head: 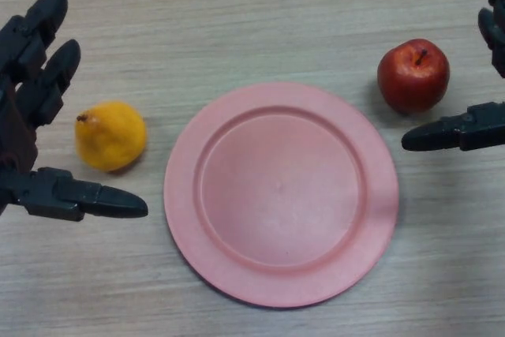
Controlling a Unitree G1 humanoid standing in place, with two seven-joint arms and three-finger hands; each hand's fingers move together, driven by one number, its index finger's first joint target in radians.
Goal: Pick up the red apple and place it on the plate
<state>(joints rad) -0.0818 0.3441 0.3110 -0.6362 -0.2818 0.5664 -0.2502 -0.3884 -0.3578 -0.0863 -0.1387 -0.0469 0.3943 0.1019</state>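
Note:
The red apple stands upright on the wooden table, to the right of and just beyond the pink plate, which has nothing on it. My right hand is at the right edge, open, its thumb just below the apple and its fingers above right of it, not touching it. My left hand is open at the left edge, beside the orange fruit.
A yellow-orange fruit lies left of the plate, between my left hand's fingers and thumb, untouched. The plate fills the middle of the table.

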